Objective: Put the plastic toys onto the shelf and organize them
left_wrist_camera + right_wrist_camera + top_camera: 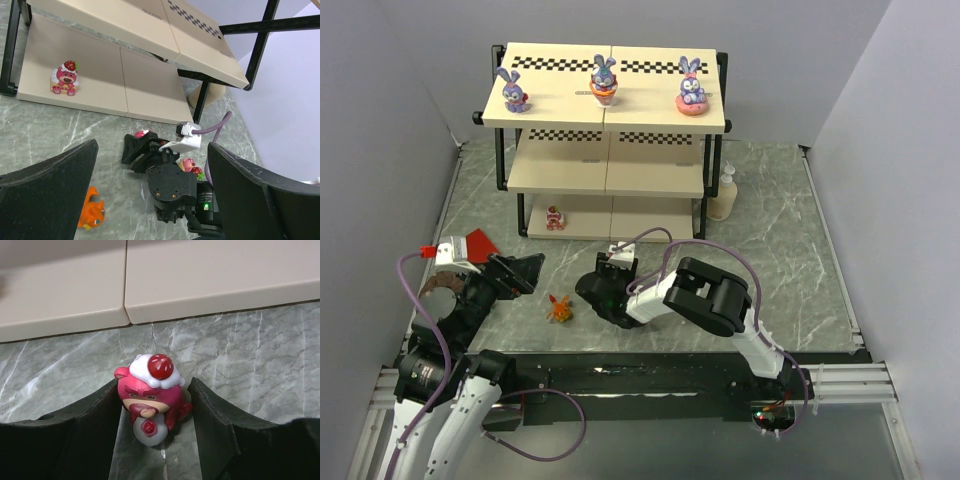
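- The right gripper [156,386] is down at the marble table [770,260], its jaws drawn in around a red-pink figure [150,396]. Both pads look to be touching its sides, so I take it as gripped. The toy's pale base seems to rest on the table, though, so I'd say it is not lifted.
- The fingers take it low across the body, under the white cap, likely because that is the broadest and steadiest part to squeeze.
- Straight ahead of those fingers, and near, is the lowest tier of the shelf [200,275]. A second red-pink figure [555,217] stands on that tier, ahead and to the left of the fingers. My guess is the held one is meant to go beside it, like with like.
- High above and beyond the gripper, the three bunnies [603,80] stand spaced along the top tier, which fits sorting by kind.
- The left gripper [525,273] hangs spread wide with nothing in it.
- An orange spiky creature [559,309] lies on the table just off its fingers, between the two grippers, and is probably its next pick.
- A third red-pink figure [189,165] sits on the table beside the right wrist, behind the fingertips.
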